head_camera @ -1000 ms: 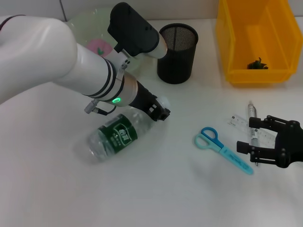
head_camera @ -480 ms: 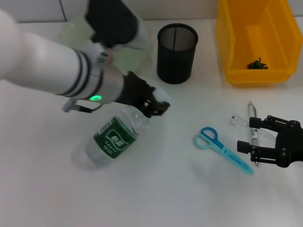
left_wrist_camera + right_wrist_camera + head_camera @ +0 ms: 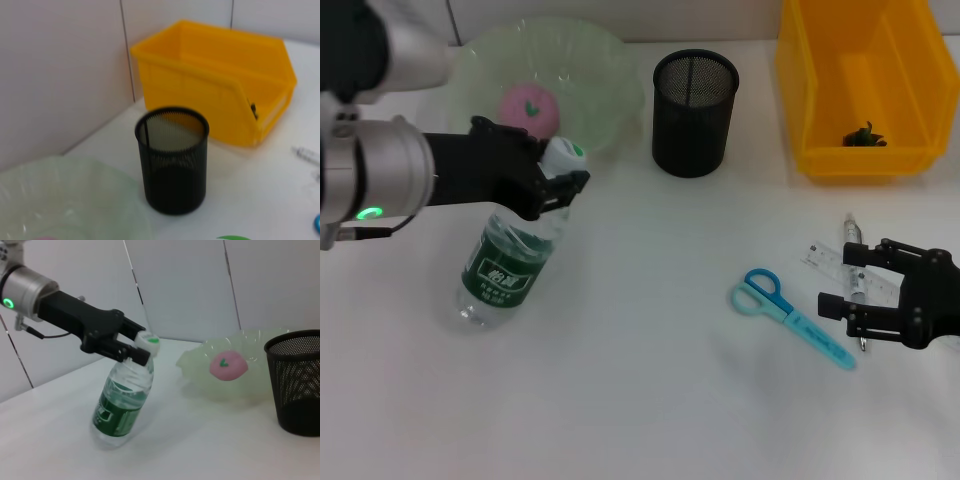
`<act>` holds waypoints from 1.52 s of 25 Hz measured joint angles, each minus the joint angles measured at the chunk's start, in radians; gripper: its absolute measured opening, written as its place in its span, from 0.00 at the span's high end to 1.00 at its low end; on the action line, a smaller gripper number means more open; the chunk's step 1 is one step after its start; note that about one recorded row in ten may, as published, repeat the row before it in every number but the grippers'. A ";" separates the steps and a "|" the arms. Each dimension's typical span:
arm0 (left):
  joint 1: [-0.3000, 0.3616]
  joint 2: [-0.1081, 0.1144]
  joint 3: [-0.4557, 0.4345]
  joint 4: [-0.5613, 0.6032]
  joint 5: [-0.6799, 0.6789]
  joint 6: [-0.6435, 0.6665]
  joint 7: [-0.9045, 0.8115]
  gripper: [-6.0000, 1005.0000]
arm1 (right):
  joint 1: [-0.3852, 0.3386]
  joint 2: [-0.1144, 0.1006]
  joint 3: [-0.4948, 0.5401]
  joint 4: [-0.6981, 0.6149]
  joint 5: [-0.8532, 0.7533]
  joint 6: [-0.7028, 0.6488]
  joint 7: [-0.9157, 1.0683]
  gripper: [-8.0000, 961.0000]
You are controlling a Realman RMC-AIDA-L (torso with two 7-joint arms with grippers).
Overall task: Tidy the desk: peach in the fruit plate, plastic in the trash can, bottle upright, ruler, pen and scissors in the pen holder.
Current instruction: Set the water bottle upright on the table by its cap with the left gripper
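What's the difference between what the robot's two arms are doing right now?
The left gripper is clamped on the neck of the water bottle, holding it tilted with its base on the desk; the right gripper holds nothing. The left sits beside the fruit plate, the right hovers open over the ruler and pen, near the scissors. Both are black.

Left gripper (image 3: pixel 131 342) clamps tilted bottle (image 3: pixel 122 401) neck; peach (image 3: pixel 228 365) in fruit plate (image 3: pixel 200 385).
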State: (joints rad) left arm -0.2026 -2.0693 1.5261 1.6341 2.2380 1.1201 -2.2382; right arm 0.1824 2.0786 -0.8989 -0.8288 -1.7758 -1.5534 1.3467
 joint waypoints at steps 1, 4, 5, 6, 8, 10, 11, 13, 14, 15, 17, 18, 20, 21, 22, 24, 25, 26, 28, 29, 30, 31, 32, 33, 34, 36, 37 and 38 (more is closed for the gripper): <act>0.015 0.000 -0.017 0.003 -0.034 -0.001 0.028 0.54 | 0.002 0.000 0.000 0.000 0.000 0.000 0.005 0.12; 0.064 0.000 -0.066 0.004 -0.133 -0.005 0.122 0.53 | 0.003 0.000 0.000 -0.004 0.000 -0.001 0.009 0.12; 0.064 0.000 -0.066 0.004 -0.133 -0.005 0.122 0.53 | 0.003 0.000 0.000 -0.004 0.000 -0.001 0.009 0.12; 0.083 -0.001 -0.082 0.002 -0.164 -0.009 0.156 0.53 | 0.004 0.000 0.000 -0.008 0.000 -0.001 0.010 0.12; 0.091 -0.001 -0.089 -0.001 -0.176 -0.011 0.169 0.53 | 0.004 0.000 0.000 -0.010 0.000 -0.001 0.010 0.12; 0.104 -0.001 -0.104 -0.007 -0.197 -0.014 0.188 0.52 | 0.003 0.000 0.000 -0.012 0.000 -0.002 0.011 0.12; 0.109 -0.001 -0.111 -0.010 -0.207 -0.014 0.196 0.52 | 0.003 0.000 0.000 -0.014 0.001 -0.002 0.012 0.12; 0.120 -0.001 -0.127 -0.016 -0.225 -0.014 0.208 0.51 | 0.003 0.000 0.000 -0.015 0.001 -0.002 0.012 0.12; 0.126 -0.001 -0.142 -0.023 -0.240 -0.015 0.219 0.51 | 0.003 0.000 0.000 -0.016 0.001 -0.002 0.012 0.12; 0.126 -0.001 -0.142 -0.023 -0.240 -0.015 0.219 0.51 | 0.003 0.000 0.000 -0.016 0.001 -0.002 0.012 0.12; 0.129 -0.001 -0.156 -0.033 -0.260 -0.016 0.235 0.51 | 0.004 0.000 0.000 -0.016 0.001 -0.002 0.012 0.12; 0.129 -0.001 -0.159 -0.037 -0.266 -0.016 0.242 0.50 | 0.006 0.000 0.000 -0.016 0.001 -0.002 0.012 0.12; 0.130 -0.001 -0.165 -0.042 -0.275 -0.017 0.253 0.50 | 0.009 0.000 0.000 -0.016 0.001 -0.002 0.012 0.12; 0.130 -0.001 -0.165 -0.042 -0.275 -0.017 0.253 0.50 | 0.011 0.001 0.000 -0.016 0.001 -0.002 0.012 0.12; 0.130 -0.001 -0.165 -0.042 -0.275 -0.017 0.253 0.49 | 0.011 0.001 0.000 -0.016 0.001 -0.002 0.012 0.12; 0.119 -0.001 -0.174 -0.074 -0.306 -0.025 0.286 0.49 | 0.012 0.001 -0.001 -0.015 0.001 -0.002 0.014 0.12; 0.119 -0.001 -0.174 -0.074 -0.306 -0.025 0.286 0.49 | 0.012 0.001 -0.001 -0.015 0.001 -0.002 0.014 0.12; 0.103 0.000 -0.177 -0.099 -0.307 -0.025 0.290 0.49 | 0.012 0.001 -0.003 -0.018 0.001 -0.002 0.018 0.12; 0.098 0.000 -0.180 -0.105 -0.307 -0.023 0.290 0.48 | 0.012 0.001 -0.004 -0.021 0.001 -0.002 0.021 0.12; 0.097 0.000 -0.182 -0.108 -0.307 -0.023 0.289 0.48 | 0.013 0.002 -0.006 -0.024 0.001 -0.002 0.025 0.12; 0.095 0.000 -0.184 -0.109 -0.307 -0.023 0.289 0.48 | 0.013 0.002 -0.006 -0.024 0.001 -0.002 0.025 0.12; 0.095 0.000 -0.185 -0.108 -0.307 -0.024 0.289 0.47 | 0.013 0.002 -0.006 -0.024 0.001 -0.002 0.025 0.12; 0.095 0.000 -0.185 -0.108 -0.307 -0.024 0.289 0.47 | 0.013 0.002 -0.006 -0.024 0.001 -0.002 0.026 0.12; 0.094 0.000 -0.185 -0.106 -0.307 -0.025 0.289 0.47 | 0.012 0.001 -0.006 -0.024 0.001 -0.002 0.026 0.12; 0.094 0.000 -0.186 -0.102 -0.308 -0.026 0.289 0.47 | 0.013 0.002 -0.006 -0.025 0.001 -0.002 0.026 0.12; 0.093 0.000 -0.187 -0.102 -0.308 -0.033 0.289 0.46 | 0.013 0.002 -0.006 -0.025 0.001 -0.002 0.026 0.12; 0.093 0.000 -0.187 -0.102 -0.308 -0.033 0.289 0.46 | 0.013 0.002 -0.006 -0.025 0.001 -0.002 0.026 0.12; 0.093 0.000 -0.188 -0.103 -0.307 -0.043 0.290 0.46 | 0.012 0.002 -0.006 -0.025 0.001 -0.002 0.026 0.12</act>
State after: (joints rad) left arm -0.1101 -2.0693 1.3384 1.5307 1.9310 1.0773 -1.9483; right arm 0.1948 2.0801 -0.9052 -0.8542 -1.7747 -1.5556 1.3729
